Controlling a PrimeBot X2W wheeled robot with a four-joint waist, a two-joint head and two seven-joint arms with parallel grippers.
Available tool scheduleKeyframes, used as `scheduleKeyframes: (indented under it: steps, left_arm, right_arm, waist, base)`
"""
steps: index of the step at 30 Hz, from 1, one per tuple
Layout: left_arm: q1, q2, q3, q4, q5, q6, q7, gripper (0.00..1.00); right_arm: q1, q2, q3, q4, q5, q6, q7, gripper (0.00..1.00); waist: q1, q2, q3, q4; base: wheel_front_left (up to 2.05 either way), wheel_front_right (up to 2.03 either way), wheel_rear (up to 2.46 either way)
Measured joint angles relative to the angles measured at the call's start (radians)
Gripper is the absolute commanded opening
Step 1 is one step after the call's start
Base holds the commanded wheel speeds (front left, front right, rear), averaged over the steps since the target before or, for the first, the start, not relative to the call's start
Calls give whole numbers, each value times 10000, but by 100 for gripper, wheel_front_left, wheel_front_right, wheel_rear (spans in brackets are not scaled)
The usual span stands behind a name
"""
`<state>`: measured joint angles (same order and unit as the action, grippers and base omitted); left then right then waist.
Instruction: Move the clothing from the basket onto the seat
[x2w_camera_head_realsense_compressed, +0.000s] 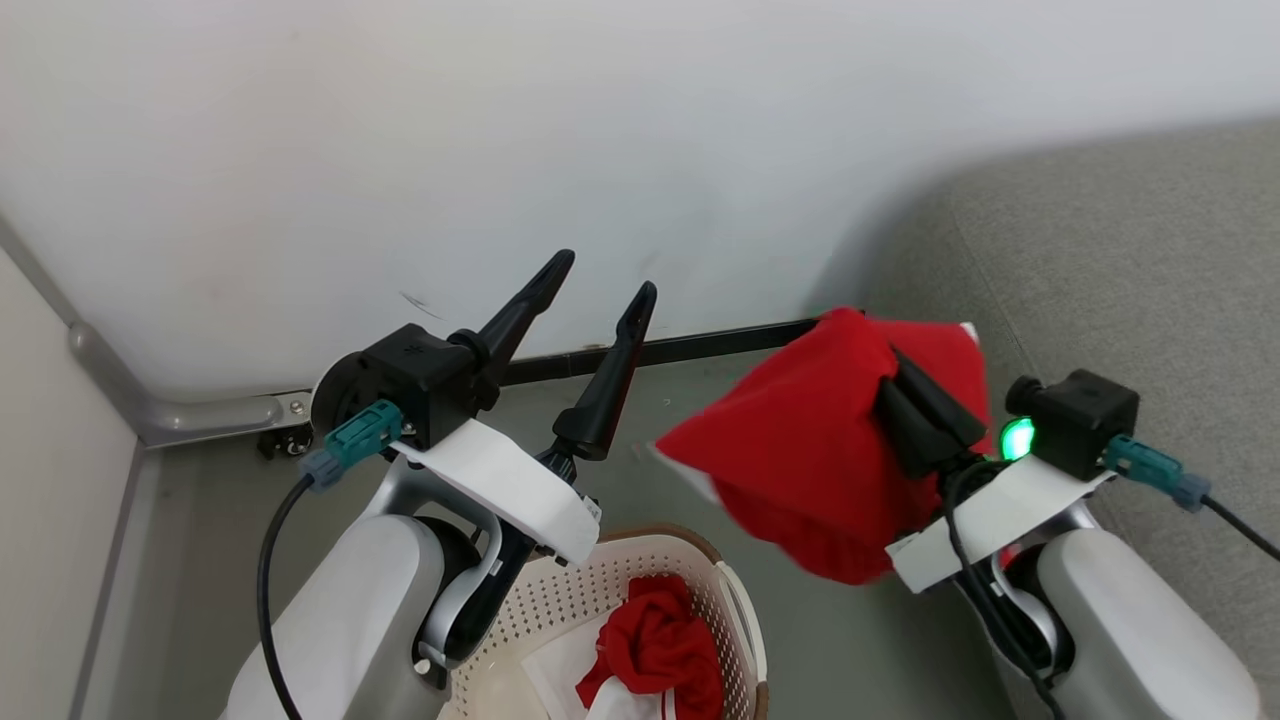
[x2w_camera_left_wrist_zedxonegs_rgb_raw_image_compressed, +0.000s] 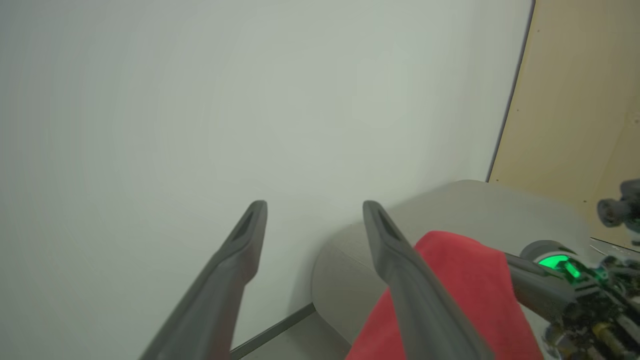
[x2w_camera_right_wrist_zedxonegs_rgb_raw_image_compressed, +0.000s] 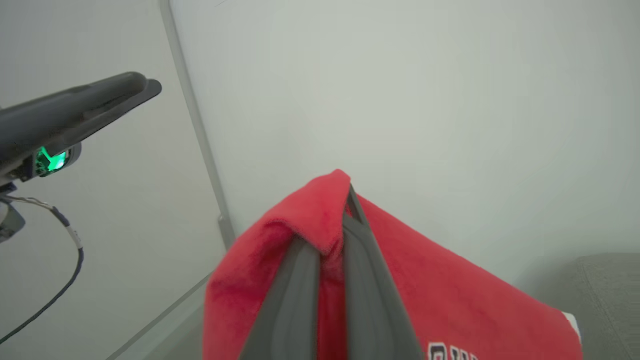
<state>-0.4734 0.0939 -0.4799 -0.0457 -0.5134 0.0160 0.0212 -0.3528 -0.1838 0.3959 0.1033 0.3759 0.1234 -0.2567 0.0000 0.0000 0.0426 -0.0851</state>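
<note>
White wall (x2w_camera_head_realsense_compressed: 500, 150) and grey floor (x2w_camera_head_realsense_compressed: 700, 395) make the background. The right gripper (x2w_camera_head_realsense_compressed: 900, 368) has its fingers pressed together on a red garment (x2w_camera_head_realsense_compressed: 800, 450). The cloth is draped over the tips and hangs down on their left side, above the floor. The seat (x2w_camera_head_realsense_compressed: 1130, 260) lies to the right of these fingers and a little beyond them. So I judge the next move must carry the cloth rightward, and the right arm is clearly the nearer one. Nothing seems to stand between (only air). The left gripper (x2w_camera_head_realsense_compressed: 606, 272) has its fingers spread and holds nothing, well left of the cloth. Below its fingers is the basket (x2w_camera_head_realsense_compressed: 620, 575), with a second garment (x2w_camera_head_realsense_compressed: 655, 640) waiting inside.
</note>
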Motion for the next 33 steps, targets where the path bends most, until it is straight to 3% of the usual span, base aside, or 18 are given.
scheduleKeyframes:
  steps: [18, 33]
  left_arm:
    - [-12, -173, -477, 359, -161, -337, 58, 100]
    - [-201, -228, -644, 692, -244, -462, 130, 100]
  right_arm:
    - [596, -167, -1634, -700, -516, 0, 0, 0]
    - [955, -69, -2359, -1367, -640, 0, 0, 0]
  waist:
    - [0, 0, 212, -727]
    - [0, 0, 578, -1925]
  base:
    - [0, 0, 0]
    - [0, 0, 0]
